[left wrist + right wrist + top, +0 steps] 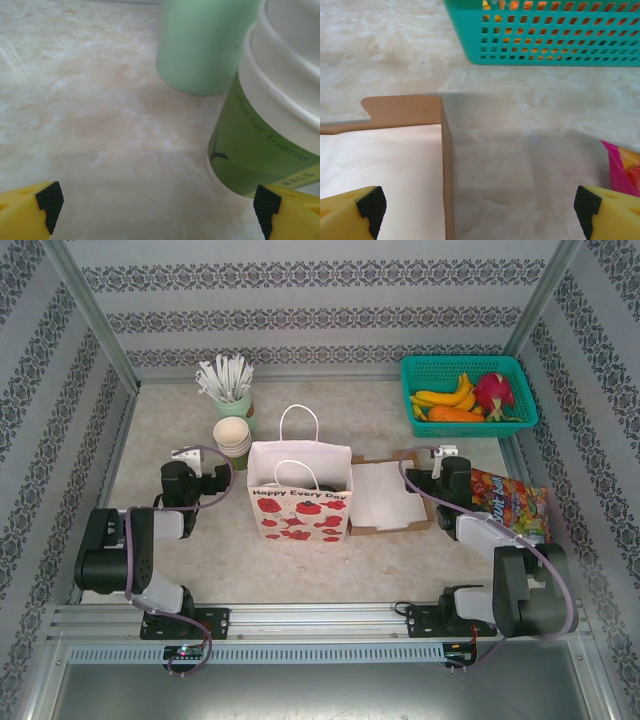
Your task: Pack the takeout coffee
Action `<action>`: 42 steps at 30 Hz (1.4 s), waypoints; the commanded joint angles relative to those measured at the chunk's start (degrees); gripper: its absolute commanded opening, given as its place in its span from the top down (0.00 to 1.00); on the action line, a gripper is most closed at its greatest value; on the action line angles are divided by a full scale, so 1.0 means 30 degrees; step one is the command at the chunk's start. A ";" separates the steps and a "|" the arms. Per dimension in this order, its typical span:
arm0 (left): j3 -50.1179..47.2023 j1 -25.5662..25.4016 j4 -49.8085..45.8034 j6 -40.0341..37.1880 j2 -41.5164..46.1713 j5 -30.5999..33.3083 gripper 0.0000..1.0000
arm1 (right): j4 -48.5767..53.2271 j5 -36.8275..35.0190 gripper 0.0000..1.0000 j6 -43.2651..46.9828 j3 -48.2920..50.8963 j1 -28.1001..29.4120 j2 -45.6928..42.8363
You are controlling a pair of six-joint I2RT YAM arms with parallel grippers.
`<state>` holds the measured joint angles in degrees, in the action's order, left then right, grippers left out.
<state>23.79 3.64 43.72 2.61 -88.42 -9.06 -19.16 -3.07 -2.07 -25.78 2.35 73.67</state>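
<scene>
1. takeout coffee: not clearly seen; dark shape [303, 483] inside the mouth of the white paper bag [300, 505], can't tell if it's a lid.
2. left gripper [157, 205]: left of bag, jaws spread, empty, facing cream cup stack [280, 100] and mint-green cup [200, 45].
3. right gripper [480, 205]: right of bag, jaws spread, empty, above cardboard tray [400, 111] edge; teal basket [545, 30] beyond.

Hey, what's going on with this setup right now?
Nothing is being handled at this moment. Both robot arms sit with jaws wide open and empty. The left arm faces a stack of paper cups, and the right arm sits beside a cardboard tray. A white paper bag stands upright and open between them.
</scene>
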 commanded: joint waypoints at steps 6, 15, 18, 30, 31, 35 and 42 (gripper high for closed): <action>-0.0053 -0.0494 0.1310 -0.0760 -0.0358 0.0680 0.00 | -0.3692 0.1590 0.02 0.1484 -0.0032 -0.0256 0.0751; 0.0009 -0.0622 0.1297 -0.0760 -0.0379 0.1056 0.00 | -1.1313 0.2378 0.02 0.1065 0.2719 -0.0380 0.2922; 0.0023 -0.0656 0.1217 -0.0753 -0.0383 0.1246 0.00 | -1.6366 0.1213 0.02 0.1571 0.4223 0.0360 0.4542; 0.0038 -0.0769 0.1187 -0.0778 -0.0367 0.1434 0.00 | -1.1310 -0.1159 0.02 -0.0311 0.1417 -0.0373 0.4455; 0.0038 -0.0774 0.1179 -0.0782 -0.0351 0.1437 0.00 | -1.1295 -0.1169 0.02 -0.0288 0.1416 -0.0373 0.4448; 0.0036 -0.0774 0.1187 -0.0790 -0.0350 0.1459 0.00 | -1.0953 0.1224 0.02 0.0430 0.1206 -0.0412 0.4481; 0.0065 -0.0774 0.1187 -0.0788 -0.0376 0.1467 0.00 | -1.1419 0.5455 0.02 0.0673 0.1474 -0.1398 0.4420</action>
<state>23.35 1.85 45.47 1.43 -89.47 -5.32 -52.07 7.42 -0.89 -21.26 -1.45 87.44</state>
